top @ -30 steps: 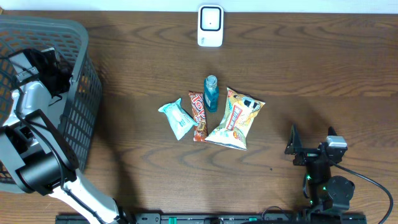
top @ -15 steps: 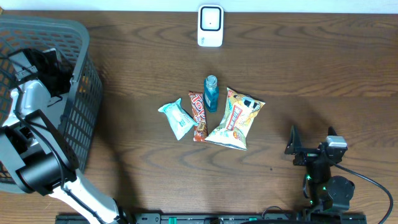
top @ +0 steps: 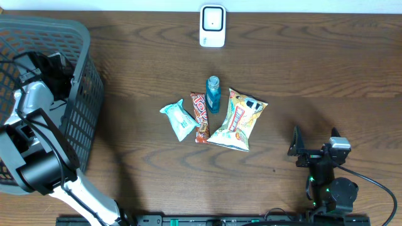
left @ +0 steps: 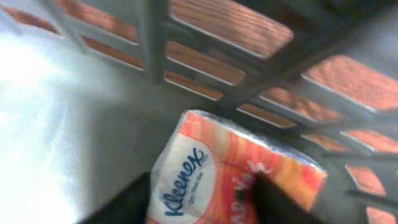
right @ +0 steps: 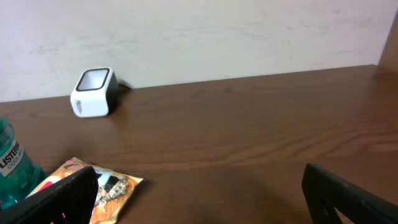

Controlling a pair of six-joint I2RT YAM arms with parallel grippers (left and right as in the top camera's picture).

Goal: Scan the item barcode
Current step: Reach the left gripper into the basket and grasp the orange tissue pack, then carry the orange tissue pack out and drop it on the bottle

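Observation:
My left gripper [top: 55, 63] reaches down inside the grey basket [top: 85, 119] at the far left. In the left wrist view a Kleenex tissue pack [left: 217, 155], orange and white, lies against the basket's lattice wall [left: 249, 81]. The left gripper [left: 199, 202] stands open, its dark fingers [left: 118, 202] apart on either side of the pack's near end. The white scanner [top: 212, 26] stands at the table's back edge. My right gripper [top: 295, 145] rests open at the front right with nothing between its fingers [right: 62, 193].
Mid-table lie a pale teal packet [top: 178, 120], a candy bar [top: 200, 117], a blue mouthwash bottle [top: 213, 93] and a yellow snack bag [top: 239, 119]. The right wrist view shows the scanner [right: 93, 92] far left and the snack bag [right: 109, 186].
The left wrist has shifted slightly inside the basket. The right arm and the items on the table have not moved.

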